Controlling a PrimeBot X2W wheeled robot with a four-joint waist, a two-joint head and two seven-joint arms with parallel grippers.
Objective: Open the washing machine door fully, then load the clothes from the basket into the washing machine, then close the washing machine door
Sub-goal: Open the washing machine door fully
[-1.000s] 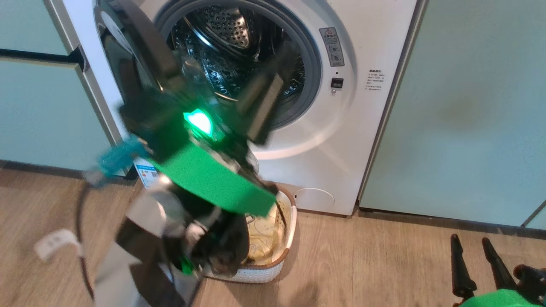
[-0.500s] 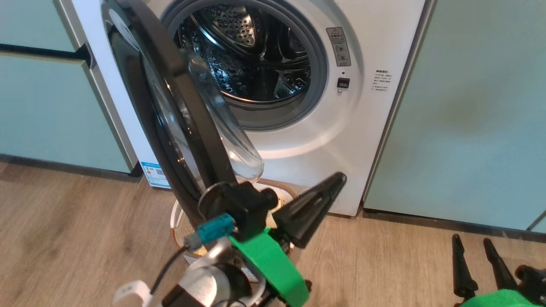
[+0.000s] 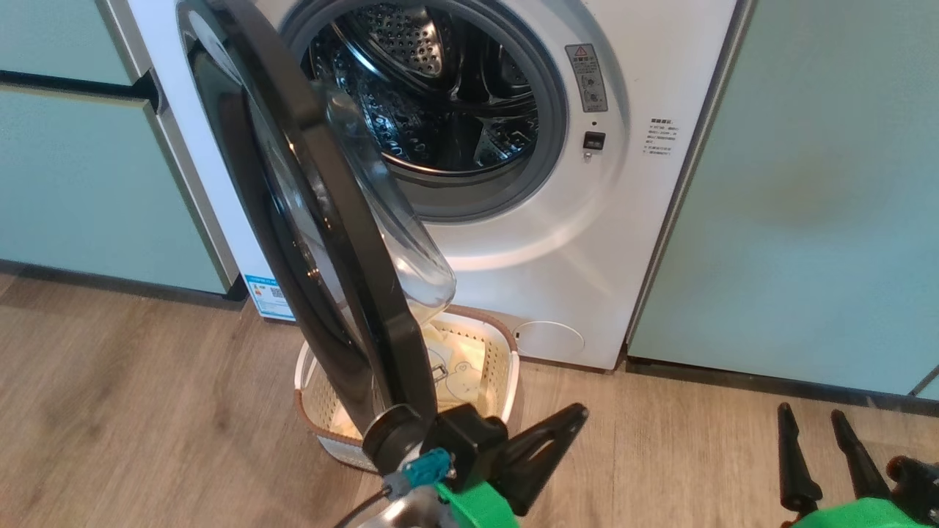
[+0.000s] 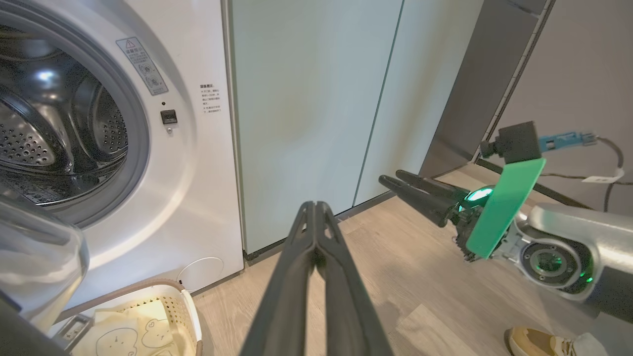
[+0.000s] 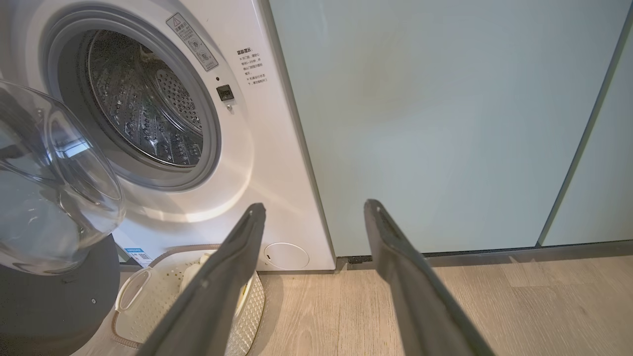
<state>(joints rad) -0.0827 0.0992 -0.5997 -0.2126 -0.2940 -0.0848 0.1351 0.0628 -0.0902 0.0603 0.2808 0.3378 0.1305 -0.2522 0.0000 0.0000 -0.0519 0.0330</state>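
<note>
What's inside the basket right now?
Pale yellow clothes printed with bear faces lie in the basket. The open washing machine door covers part of it, so anything there is hidden.

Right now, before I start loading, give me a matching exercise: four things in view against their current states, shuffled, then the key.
Things:
1. washing machine door
2. clothes
3. left end effector
4. right end effector

States:
A. fingers apart, holding nothing
B. lying in the basket
C. fingers pressed together
D. swung out from the washing machine

Pairs: 1-D, 2-B, 3-C, 4-A
</note>
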